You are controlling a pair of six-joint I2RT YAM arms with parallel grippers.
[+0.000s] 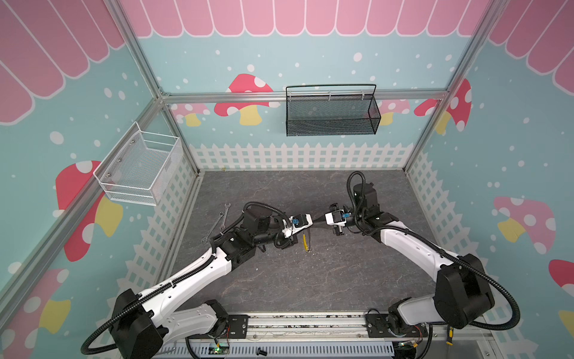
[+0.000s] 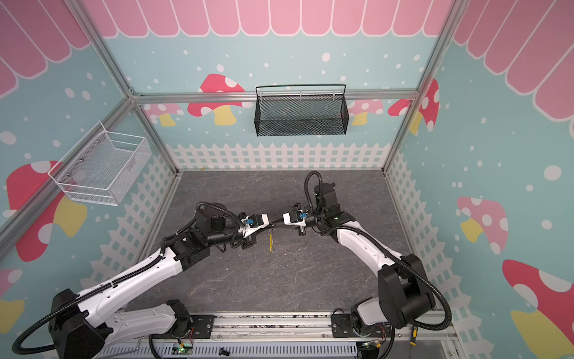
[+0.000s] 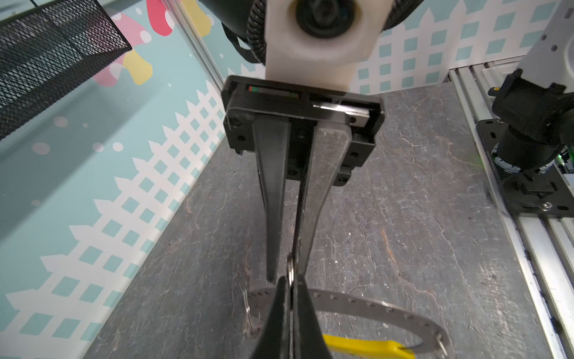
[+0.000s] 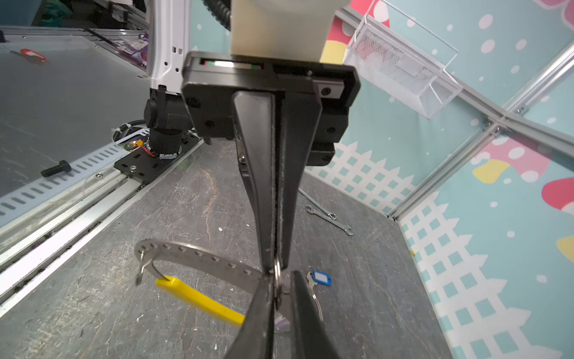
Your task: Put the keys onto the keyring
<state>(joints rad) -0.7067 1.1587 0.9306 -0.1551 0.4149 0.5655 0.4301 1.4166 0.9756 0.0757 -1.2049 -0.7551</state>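
Perforated grey keyring, yellow segment

At one end of the keyring, a split ring is pinched by the left gripper; the right gripper is seen slightly parted there. A blue-tagged key is seen just beyond that end.

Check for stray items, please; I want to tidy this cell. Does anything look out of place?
Yes. A loose black bolt lies on the slotted cable duct just off the table, fastening nothing. Wrenches also lie on that table near its left edge, and they look unrelated to this job.
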